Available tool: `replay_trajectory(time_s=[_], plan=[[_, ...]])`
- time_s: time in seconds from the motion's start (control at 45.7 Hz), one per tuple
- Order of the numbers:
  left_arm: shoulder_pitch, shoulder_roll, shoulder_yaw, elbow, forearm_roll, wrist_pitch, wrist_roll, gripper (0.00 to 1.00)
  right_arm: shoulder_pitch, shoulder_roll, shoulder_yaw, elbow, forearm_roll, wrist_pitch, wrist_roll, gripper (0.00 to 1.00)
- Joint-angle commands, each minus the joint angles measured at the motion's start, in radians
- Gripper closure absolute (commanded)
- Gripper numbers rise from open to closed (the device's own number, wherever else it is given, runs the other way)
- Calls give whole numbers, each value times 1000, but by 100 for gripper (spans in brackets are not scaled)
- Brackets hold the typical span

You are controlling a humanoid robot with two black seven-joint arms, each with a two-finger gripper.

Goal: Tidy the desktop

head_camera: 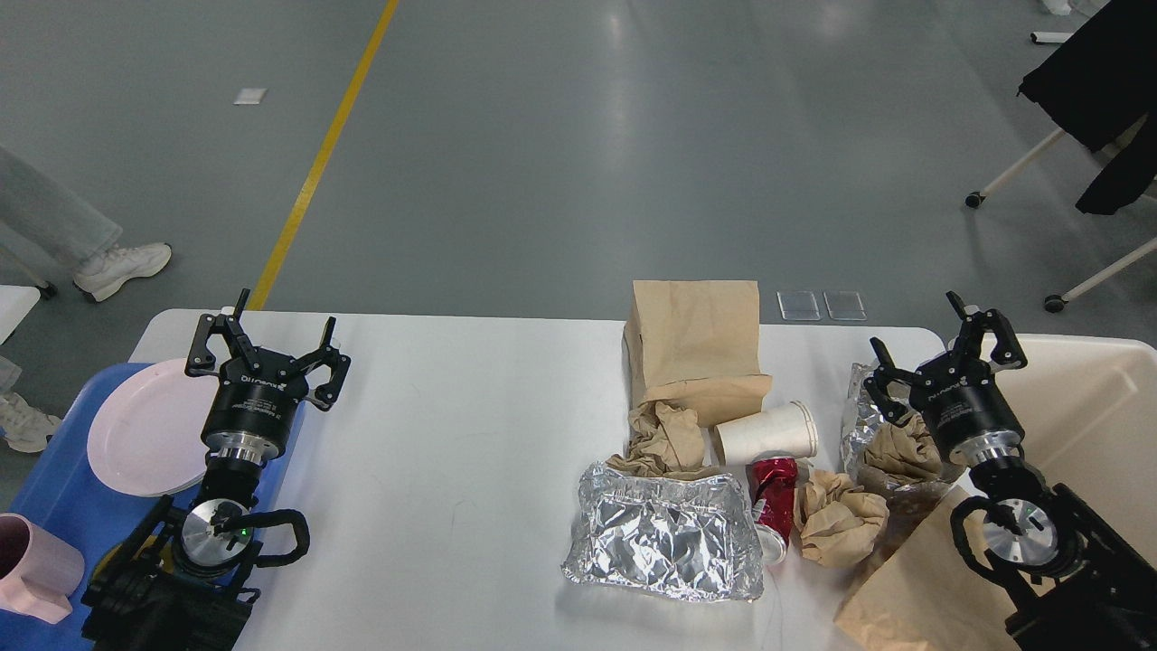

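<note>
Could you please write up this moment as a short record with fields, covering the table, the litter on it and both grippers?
surface: white desktop
left side: blue tray holding a pink plate and pink mug
right side: cream bin
litter: upright paper bag, paper cup on its side, crushed red can, foil container, crumpled brown paper, all right of centre
left gripper: open, empty, above the tray's edge
right gripper: open, empty, near the bin
progress: litter not yet cleared

Left gripper [268, 342] and right gripper [940, 348] both spread wide, empty.
</note>
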Motion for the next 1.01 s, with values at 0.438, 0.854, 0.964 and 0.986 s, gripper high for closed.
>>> replay_trajectory(time_s=[0.438, 0.854, 0.964, 0.986], plan=[[0, 0, 0, 0, 0, 0, 1, 4, -4, -10, -13, -5, 19, 9, 10, 0], [0, 0, 0, 0, 0, 0, 1, 4, -16, -5, -34, 2, 17, 15, 10, 0], [0, 0, 0, -2, 0, 0, 1, 4, -10, -5, -81, 4, 17, 15, 10, 0], [0, 0, 0, -2, 0, 0, 1, 4, -12, -7, -89, 4, 17, 15, 10, 0]])
